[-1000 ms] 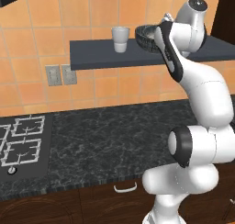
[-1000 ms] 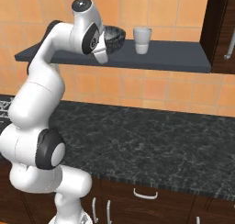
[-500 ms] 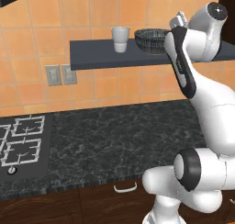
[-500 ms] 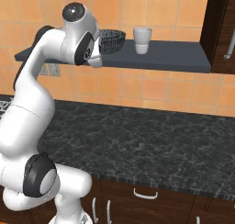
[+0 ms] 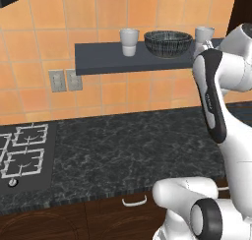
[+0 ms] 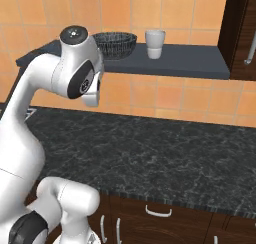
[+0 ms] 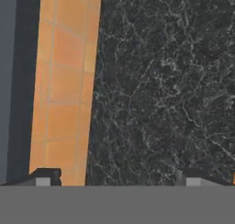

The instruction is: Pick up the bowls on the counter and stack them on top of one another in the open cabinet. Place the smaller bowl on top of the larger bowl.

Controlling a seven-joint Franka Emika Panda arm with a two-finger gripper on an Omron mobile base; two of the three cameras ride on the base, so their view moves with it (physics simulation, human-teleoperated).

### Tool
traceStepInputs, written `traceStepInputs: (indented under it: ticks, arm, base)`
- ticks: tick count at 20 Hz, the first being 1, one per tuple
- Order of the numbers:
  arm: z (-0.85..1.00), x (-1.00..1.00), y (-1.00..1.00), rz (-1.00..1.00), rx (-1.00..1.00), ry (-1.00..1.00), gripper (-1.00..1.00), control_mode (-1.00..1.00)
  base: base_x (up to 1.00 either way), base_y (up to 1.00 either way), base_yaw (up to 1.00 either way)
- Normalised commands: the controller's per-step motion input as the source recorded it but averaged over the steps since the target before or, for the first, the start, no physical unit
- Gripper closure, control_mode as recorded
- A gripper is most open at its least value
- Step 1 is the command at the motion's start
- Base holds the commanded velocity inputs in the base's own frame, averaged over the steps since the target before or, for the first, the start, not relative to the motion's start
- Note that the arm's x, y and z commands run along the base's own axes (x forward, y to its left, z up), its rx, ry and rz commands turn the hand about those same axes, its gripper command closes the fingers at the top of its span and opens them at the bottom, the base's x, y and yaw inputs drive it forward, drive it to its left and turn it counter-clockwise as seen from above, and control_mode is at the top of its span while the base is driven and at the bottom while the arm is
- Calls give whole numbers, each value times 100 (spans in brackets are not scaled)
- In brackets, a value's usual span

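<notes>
Dark crosshatched larger bowl (image 5: pixel 168 42) is sitting on the open cabinet (image 5: pixel 133 61) as the stack's base, while the gripper (image 7: pixel 117 177), fingers (image 7: pixel 46 176) spread wide and holding nothing, is facing the counter (image 7: pixel 170 81).

The inside of the larger bowl (image 5: pixel 168 43) cannot be seen from either base camera: its meshed wall hides whatever may lie in it, so whether the smaller bowl sits inside cannot be told. In the left base view the arm covers the right end of the shelf (image 5: pixel 123 61) and the lower part of a second cup (image 5: pixel 204 35). In the right base view the arm's upper joint hides the shelf's left part and a little of the bowl's near side. The claw (image 7: pixel 115 177) shows just two finger tips (image 7: pixel 46 176) low in the hand view. The hob (image 5: pixel 19 153) runs off the left edge.
</notes>
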Motion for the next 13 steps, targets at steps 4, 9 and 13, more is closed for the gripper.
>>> traceStepInputs:
  ticks: [4,9,13]
  arm:
    - [-100,-100,0,0,-2,18,-100,-100]
    - [-100,-45,0,3,-4,28,-100,-100]
    - [-100,27,0,5,0,26,-100,-100]
  base:
    - [0,0,0]
    - [0,0,0]
    - [0,0,0]
